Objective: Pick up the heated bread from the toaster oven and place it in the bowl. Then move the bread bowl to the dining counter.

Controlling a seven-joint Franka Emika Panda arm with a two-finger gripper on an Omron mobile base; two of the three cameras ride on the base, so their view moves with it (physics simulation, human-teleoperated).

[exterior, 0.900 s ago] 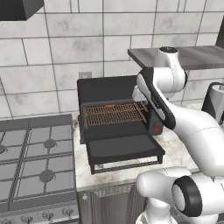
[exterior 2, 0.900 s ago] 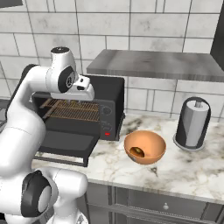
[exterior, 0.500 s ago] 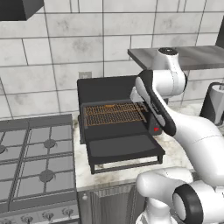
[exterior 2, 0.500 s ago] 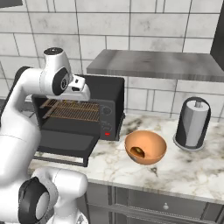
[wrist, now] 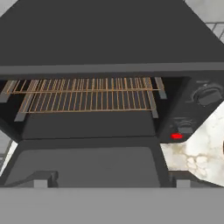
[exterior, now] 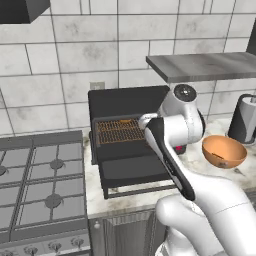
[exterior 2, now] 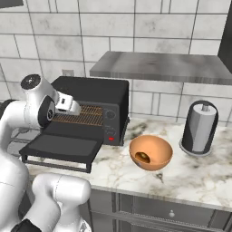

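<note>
A dark brown item already sits inside the bowl (exterior 2: 156, 146), which stands on the marble counter just right of the toaster oven (exterior 2: 93, 93). We see our gripper (exterior 2: 72, 108) hanging in front of that oven's open mouth, above its dropped door (exterior 2: 61, 147); we cannot tell how far the fingers are parted, and nothing shows between them. Lowering and tilting toward the oven's mouth to reach in for the bread, we risk clipping the oven's front.
</note>
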